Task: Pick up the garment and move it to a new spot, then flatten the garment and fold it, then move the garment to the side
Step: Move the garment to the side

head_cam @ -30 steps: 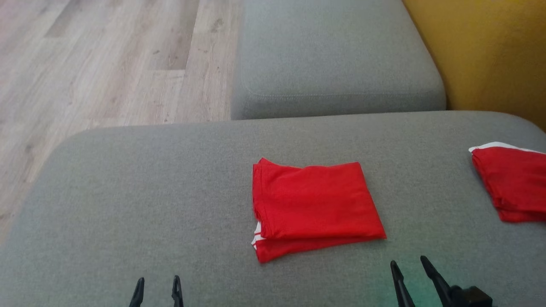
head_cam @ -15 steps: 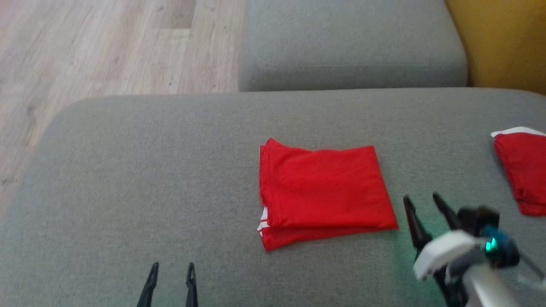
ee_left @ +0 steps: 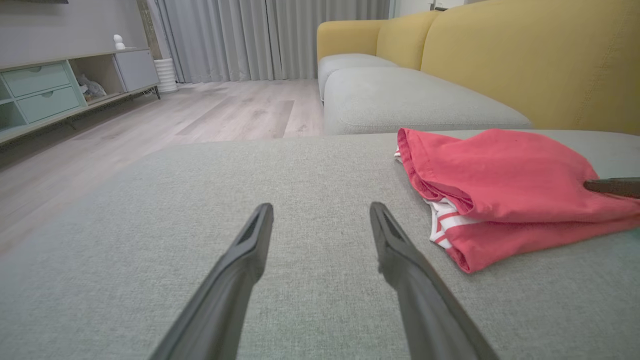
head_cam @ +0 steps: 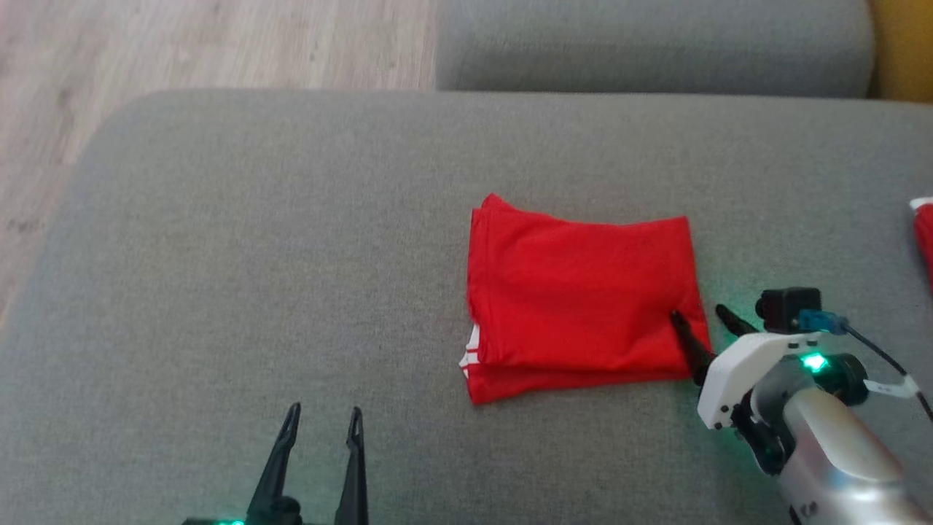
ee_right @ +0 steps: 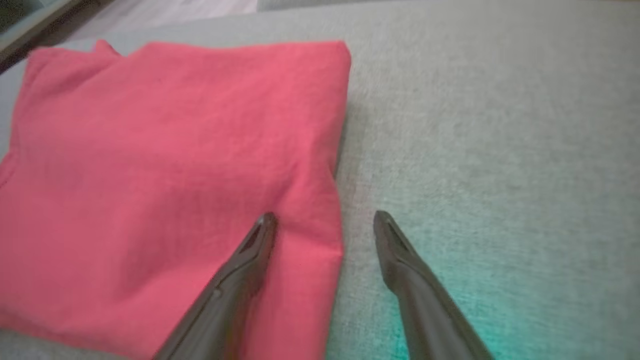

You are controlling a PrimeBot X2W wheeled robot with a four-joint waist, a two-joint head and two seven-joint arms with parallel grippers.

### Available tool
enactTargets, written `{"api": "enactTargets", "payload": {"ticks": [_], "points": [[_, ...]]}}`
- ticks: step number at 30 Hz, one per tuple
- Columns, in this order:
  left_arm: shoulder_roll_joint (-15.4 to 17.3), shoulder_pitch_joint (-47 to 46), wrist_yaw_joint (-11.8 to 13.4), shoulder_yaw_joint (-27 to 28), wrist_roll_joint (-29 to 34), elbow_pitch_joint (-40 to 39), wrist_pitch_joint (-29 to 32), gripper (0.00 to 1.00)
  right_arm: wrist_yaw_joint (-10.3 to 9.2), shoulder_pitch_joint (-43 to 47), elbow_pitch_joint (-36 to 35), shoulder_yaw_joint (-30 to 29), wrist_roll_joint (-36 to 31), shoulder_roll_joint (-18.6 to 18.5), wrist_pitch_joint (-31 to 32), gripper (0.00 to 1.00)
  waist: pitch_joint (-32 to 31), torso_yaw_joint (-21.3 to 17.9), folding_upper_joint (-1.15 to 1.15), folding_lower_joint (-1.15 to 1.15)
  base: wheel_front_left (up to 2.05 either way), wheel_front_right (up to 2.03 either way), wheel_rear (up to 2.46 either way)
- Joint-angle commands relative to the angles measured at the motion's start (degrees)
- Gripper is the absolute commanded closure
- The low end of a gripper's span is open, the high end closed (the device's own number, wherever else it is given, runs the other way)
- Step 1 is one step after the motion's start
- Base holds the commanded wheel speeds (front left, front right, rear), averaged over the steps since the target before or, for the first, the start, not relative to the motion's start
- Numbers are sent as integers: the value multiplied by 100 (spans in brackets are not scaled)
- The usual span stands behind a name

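Reaching forward from the lower right, the right hand [head_cam: 697, 312] has come up to the red garment [head_cam: 583, 292] since a second ago. The head camera has also tipped down, so the whole scene sits differently.

Head view: the garment lies folded in a neat rectangle on the grey cushion [head_cam: 255, 255], just right of centre. The right hand is at its 4 o'clock corner, fingers spread wide and holding nothing. One finger is over the cloth and the other is just off its edge. The left hand [head_cam: 324, 408] waits at 7 o'clock, also wide open and empty, well apart from the garment. A second red garment [head_cam: 924, 233] peeks in at 3 o'clock.

Left wrist view: the open fingers point across bare cushion. The garment is at 2 o'clock, white stripes showing between its layers. A dark fingertip [ee_left: 610, 186] of the right hand lies against its far side.

Right wrist view: the fingers straddle the garment's right edge, cloth to the left and cushion to the right.

The folding looks finished, so this is probably the grasp for moving the garment aside. Next, the fingers likely need to dip lower and close on every layer, so the fold holds.
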Motion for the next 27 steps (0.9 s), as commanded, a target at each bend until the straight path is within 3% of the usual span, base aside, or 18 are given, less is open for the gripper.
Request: {"api": "enactTargets", "payload": {"ticks": [1, 3, 7, 12, 20, 27], "points": [[-42, -203, 57, 134, -27, -155, -37, 0, -4, -192, -103, 119, 41, -75, -16, 22, 83, 15, 0, -1, 0, 0, 0], [-42, -265, 79, 94, -35, -140, -37, 0, -4, -280, 33, 272, 139, -65, 0, 100, 158, -1, 0, -1, 0, 0, 0], [-42, -396, 117, 75, -48, -144, -37, 0, -4, -457, 127, 519, 331, -79, -217, 100, 295, -120, 0, -1, 0, 0, 0], [-42, -497, 112, 92, -36, -185, -37, 0, -4, -781, 102, 693, 313, -391, -564, 100, 480, -498, 0, -1, 0, 0, 0], [-42, -859, 0, 67, -197, -295, -37, 0, -4, -1307, -92, 509, 98, -1378, -692, 100, 967, -1166, 0, -1, 0, 0, 0], [-42, -1183, -40, 38, -197, -296, -37, 0, -4, -1593, -283, -103, -137, -2214, -670, 100, 1358, -1530, 0, -1, 0, 0, 0]]}}
